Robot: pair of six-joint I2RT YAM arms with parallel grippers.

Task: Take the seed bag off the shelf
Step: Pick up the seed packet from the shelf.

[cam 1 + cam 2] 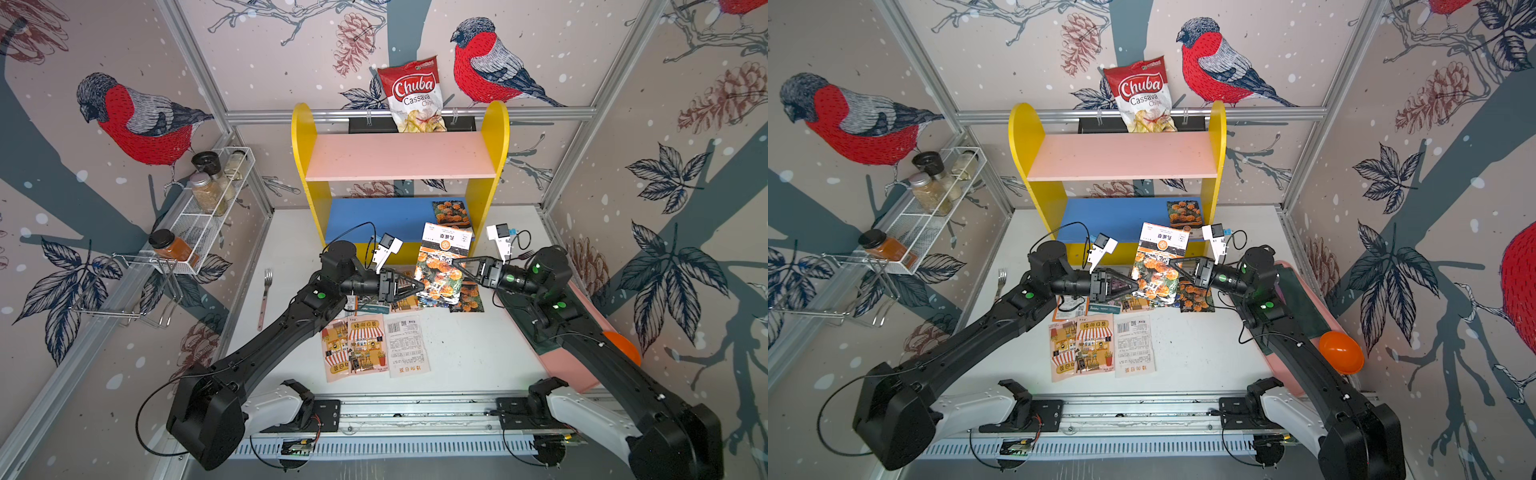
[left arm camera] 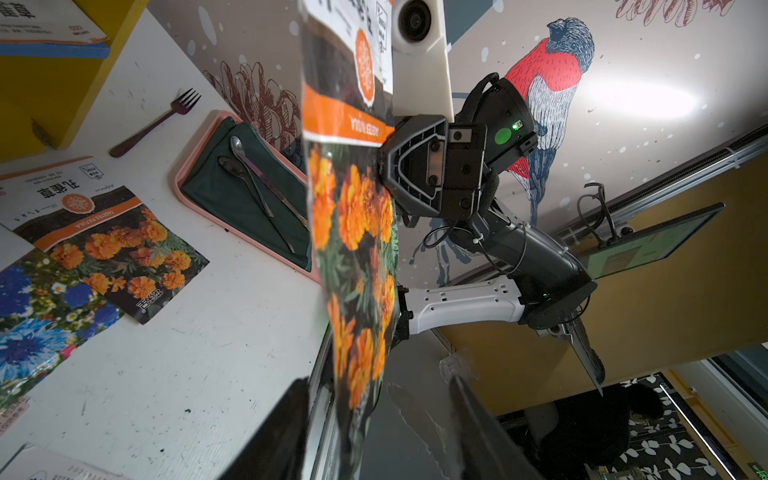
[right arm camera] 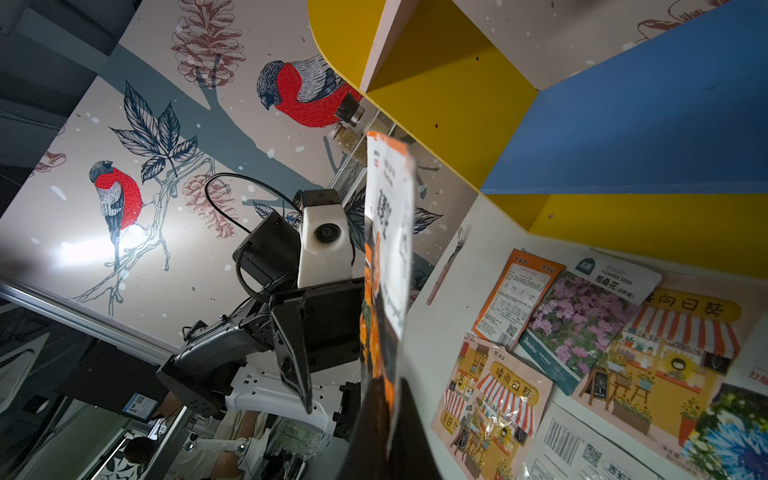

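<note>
A seed bag (image 1: 440, 266) printed with orange marigolds hangs upright in the air in front of the shelf (image 1: 401, 158), near its blue lower board (image 1: 374, 216). My right gripper (image 1: 455, 262) is shut on the bag's right edge; in the right wrist view the bag (image 3: 388, 216) rises from between the closed jaws of that gripper (image 3: 388, 432). My left gripper (image 1: 422, 284) is open at the bag's lower left. In the left wrist view the bag (image 2: 353, 232) hangs between that gripper's (image 2: 376, 432) wide-apart jaws without being pinched. A second marigold bag (image 1: 451, 212) lies on the blue board.
Several seed packets (image 1: 361, 349) lie flat on the white table beneath both grippers. A fork (image 1: 266, 295) lies at the left. A pink tray (image 2: 199, 137) with a green cloth and spoons sits at the right, beside an orange bowl (image 1: 1341, 351). A chips bag (image 1: 415, 95) hangs behind the shelf. A wire spice rack (image 1: 212, 199) stands at the left wall.
</note>
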